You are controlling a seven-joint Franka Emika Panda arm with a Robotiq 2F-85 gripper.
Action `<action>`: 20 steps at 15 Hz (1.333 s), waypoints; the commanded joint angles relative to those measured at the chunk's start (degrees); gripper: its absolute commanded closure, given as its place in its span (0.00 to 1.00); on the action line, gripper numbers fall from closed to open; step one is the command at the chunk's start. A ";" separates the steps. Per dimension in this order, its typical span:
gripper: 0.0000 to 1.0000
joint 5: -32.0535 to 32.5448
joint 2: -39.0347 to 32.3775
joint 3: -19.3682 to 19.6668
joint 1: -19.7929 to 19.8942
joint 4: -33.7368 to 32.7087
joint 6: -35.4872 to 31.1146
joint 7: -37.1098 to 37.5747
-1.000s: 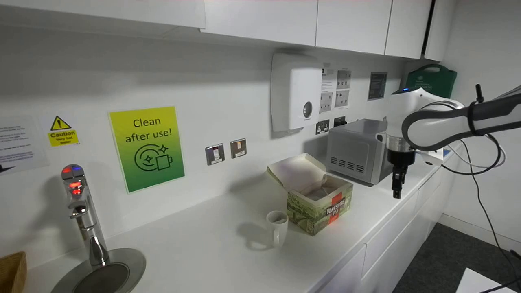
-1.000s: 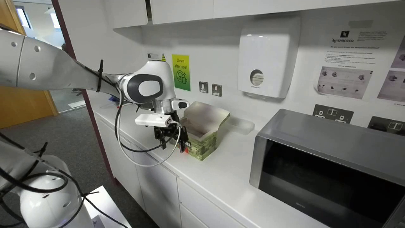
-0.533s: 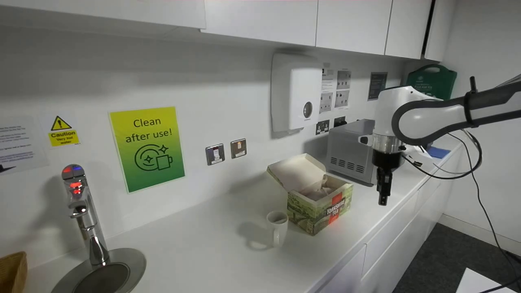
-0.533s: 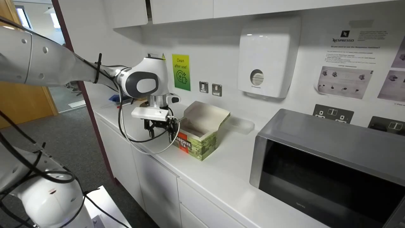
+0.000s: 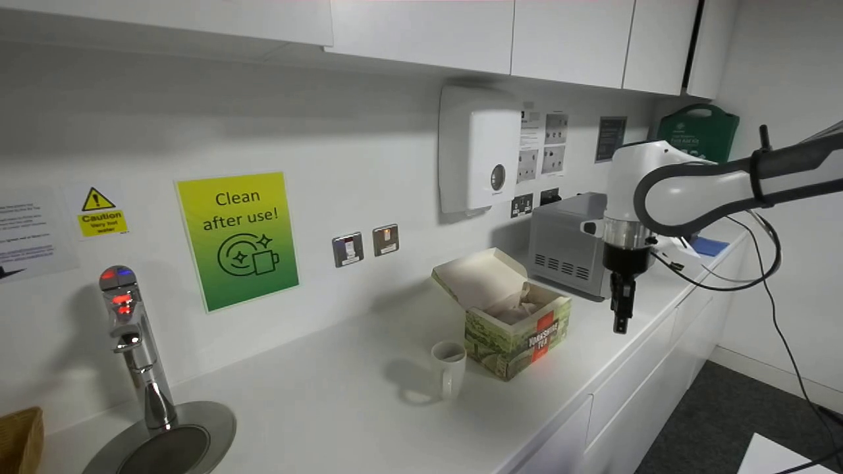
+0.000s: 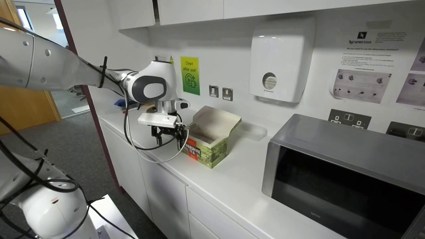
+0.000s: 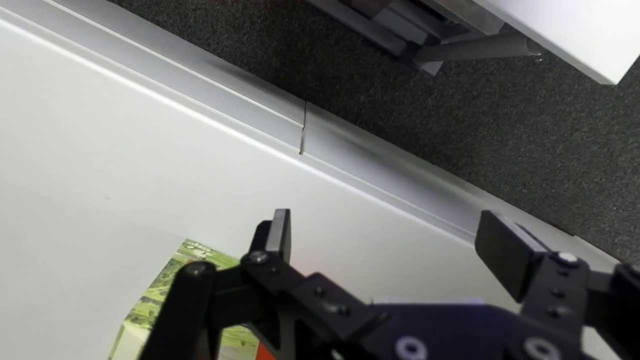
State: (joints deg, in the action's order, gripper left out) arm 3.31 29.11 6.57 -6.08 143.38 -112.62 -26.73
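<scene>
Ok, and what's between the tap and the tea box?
A white mug stands on the counter there, nearer the tea box than the tap; an exterior view shows this.

On my end I see an office-style kitchenette: a tap [image 5: 150,382], a microwave [image 6: 332,176] on the counter [image 5: 316,401], a Nespresso notice [image 6: 365,61] and a "Clean after use!" sign [image 5: 238,241].

The box [image 5: 510,332] stands between mug [image 5: 449,372] and microwave [image 5: 570,247].
</scene>
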 commanded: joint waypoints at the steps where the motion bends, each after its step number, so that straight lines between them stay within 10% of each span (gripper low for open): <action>1: 0.00 0.72 0.46 -1.85 0.64 0.92 -1.54 1.82; 11: 0.00 2.81 -11.35 -11.51 -1.64 -9.00 -0.80 8.92; 20: 0.00 -10.79 -17.87 -9.67 -5.62 -18.91 -1.33 -19.68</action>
State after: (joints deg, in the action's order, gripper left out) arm -5.02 12.78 -4.05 -10.62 127.96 -115.38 -37.77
